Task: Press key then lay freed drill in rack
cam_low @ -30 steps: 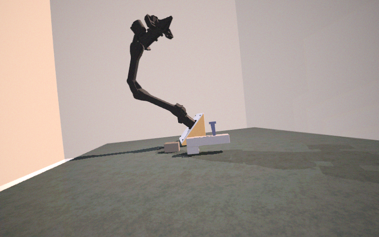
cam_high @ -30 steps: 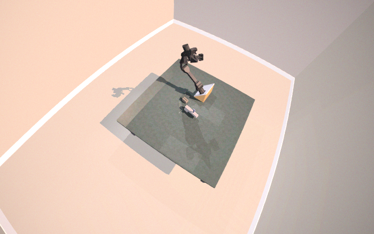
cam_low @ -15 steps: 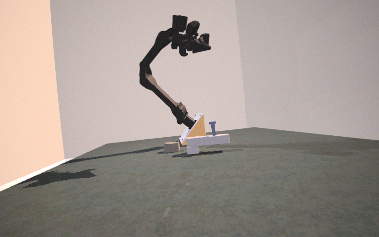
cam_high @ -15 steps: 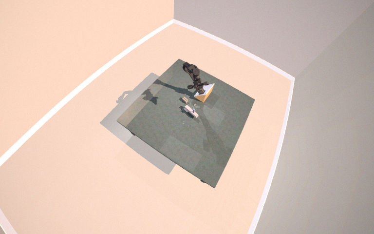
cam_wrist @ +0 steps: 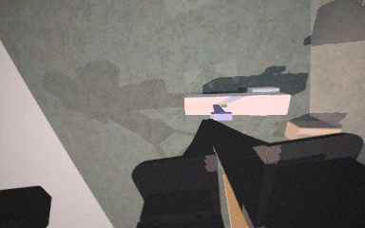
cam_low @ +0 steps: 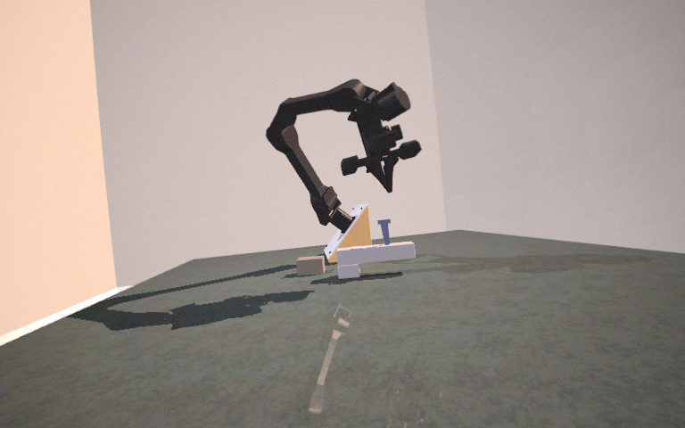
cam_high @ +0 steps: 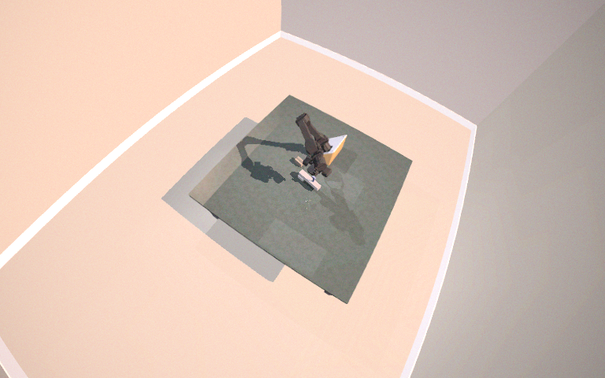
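Observation:
A pale, long block [cam_high: 304, 176] [cam_low: 374, 252] [cam_wrist: 257, 105] juts out over a short foot [cam_low: 348, 272]. A blue T-shaped piece [cam_high: 313, 179] [cam_low: 385, 232] [cam_wrist: 221, 116], seemingly the key, stands upright out of its top. A small yellow bit [cam_wrist: 223, 105] shows beside the blue stem in the wrist view. I cannot make out the drill. A small tan block [cam_high: 298, 161] [cam_low: 310, 265] [cam_wrist: 313, 130], seemingly the rack, lies near the foot end. My gripper [cam_high: 314, 175] [cam_low: 389, 190] [cam_wrist: 206, 123] is shut and empty, pointing down above the blue piece without touching it.
The arm's white and orange wedge mount [cam_high: 336, 150] [cam_low: 363, 234] stands close behind the pale block. The dark green table [cam_high: 285, 209] [cam_low: 480, 342] carries all of it. A faint, see-through pale streak [cam_low: 328, 358] shows in front in the exterior view.

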Available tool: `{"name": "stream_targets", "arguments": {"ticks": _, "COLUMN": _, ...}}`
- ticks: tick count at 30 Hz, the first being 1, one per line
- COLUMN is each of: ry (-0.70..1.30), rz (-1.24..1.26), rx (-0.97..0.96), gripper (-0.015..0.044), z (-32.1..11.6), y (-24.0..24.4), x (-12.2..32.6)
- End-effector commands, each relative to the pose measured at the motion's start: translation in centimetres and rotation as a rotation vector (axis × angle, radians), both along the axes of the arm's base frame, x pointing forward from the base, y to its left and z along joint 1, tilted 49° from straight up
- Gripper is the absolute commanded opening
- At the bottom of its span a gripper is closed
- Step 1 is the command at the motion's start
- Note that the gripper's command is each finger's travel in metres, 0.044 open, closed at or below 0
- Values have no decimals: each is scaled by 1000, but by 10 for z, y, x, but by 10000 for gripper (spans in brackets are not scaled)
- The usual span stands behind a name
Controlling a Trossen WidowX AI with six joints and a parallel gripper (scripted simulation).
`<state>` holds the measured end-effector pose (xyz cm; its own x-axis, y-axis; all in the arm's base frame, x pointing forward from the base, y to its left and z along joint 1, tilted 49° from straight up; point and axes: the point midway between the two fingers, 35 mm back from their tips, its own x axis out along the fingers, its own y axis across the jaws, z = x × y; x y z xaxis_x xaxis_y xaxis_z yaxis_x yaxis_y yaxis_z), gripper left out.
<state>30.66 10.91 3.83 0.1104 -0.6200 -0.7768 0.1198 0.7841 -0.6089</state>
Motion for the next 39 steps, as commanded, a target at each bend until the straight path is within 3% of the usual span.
{"name": "stream_targets", "arguments": {"ticks": 1, "ry": 28, "rz": -136, "rx": -114, "gripper": 0, "z": -20, "y": -33, "x": -12}}
{"name": "stream_targets", "arguments": {"ticks": 39, "ry": 33, "rz": -185, "rx": -157, "gripper": 0, "z": -40, "y": -60, "x": -18}}
